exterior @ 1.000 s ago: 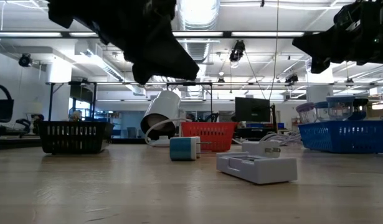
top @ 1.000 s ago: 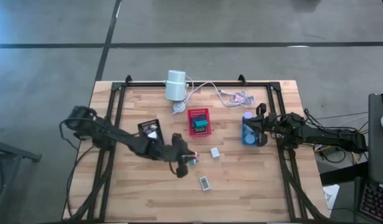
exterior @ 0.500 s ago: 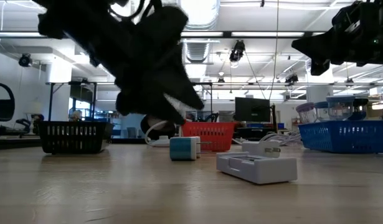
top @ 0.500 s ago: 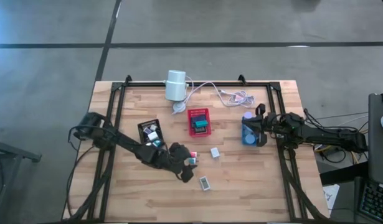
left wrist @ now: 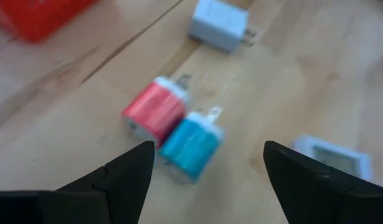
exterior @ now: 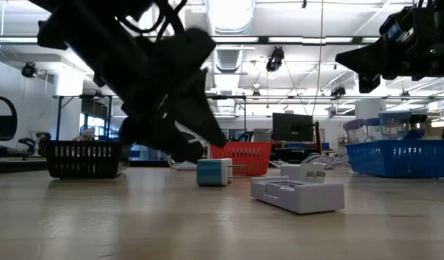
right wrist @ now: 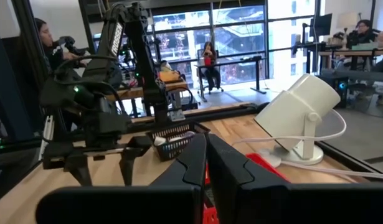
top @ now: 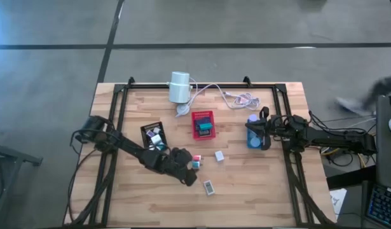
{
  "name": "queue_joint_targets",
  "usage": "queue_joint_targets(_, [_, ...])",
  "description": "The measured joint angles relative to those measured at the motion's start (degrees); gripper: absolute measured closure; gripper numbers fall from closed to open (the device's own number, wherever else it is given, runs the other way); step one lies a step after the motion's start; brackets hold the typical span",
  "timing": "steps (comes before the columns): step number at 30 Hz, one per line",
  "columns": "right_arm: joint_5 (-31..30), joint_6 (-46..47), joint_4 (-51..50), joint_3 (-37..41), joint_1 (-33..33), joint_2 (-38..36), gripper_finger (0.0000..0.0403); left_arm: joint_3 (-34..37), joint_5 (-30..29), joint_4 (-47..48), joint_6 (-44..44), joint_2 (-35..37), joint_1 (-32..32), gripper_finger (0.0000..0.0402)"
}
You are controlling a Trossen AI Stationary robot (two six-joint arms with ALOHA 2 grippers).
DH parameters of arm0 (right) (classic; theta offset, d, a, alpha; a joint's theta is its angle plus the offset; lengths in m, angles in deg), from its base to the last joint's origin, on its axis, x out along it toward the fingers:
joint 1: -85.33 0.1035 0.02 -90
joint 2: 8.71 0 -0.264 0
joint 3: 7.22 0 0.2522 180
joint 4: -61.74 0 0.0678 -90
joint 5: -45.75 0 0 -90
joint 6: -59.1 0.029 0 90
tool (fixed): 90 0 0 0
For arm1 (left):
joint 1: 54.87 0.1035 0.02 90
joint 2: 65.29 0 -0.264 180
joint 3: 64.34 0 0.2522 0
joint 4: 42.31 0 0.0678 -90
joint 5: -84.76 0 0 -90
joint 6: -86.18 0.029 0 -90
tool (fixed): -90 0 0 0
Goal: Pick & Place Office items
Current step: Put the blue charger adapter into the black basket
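Left wrist view | left gripper [left wrist: 203, 163] open, empty | over teal block [left wrist: 191, 145]

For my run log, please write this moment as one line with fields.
left gripper: open, low over teal block and red block | right gripper: shut, waiting above blue tray | held: nothing seen

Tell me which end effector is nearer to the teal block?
Left. The left end effector hovers open right over the teal block; the right end effector waits far off, above the blue tray.
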Motion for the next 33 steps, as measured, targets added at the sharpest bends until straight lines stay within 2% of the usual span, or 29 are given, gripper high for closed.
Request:
queue_joint_targets(11, [-0.04,-0.2,-0.03,0.0,-0.01,0.0,0.039,-0.08,-0.28,0.82,-1.68,-2.54,0.22,0.0099])
queue_joint_targets(19, [-0.14,0.0,-0.05,0.0,-0.01,-0.02,0.039,-3.6,-0.82,0.77,0.0,-6.7,0.83,0.0099])
queue_joint_targets(30, [-0.12,0.02,-0.18,0.0,0.0,-0.02,0.039,-4.35,-1.18,1.74,0.48,-7.25,1.14,0.01])
queue_joint_targets(33, [-0.11,0.12,-0.18,0.0,-0.01,-0.02,0.039,-4.35,-1.51,2.05,0.48,-7.25,1.14,0.0112])
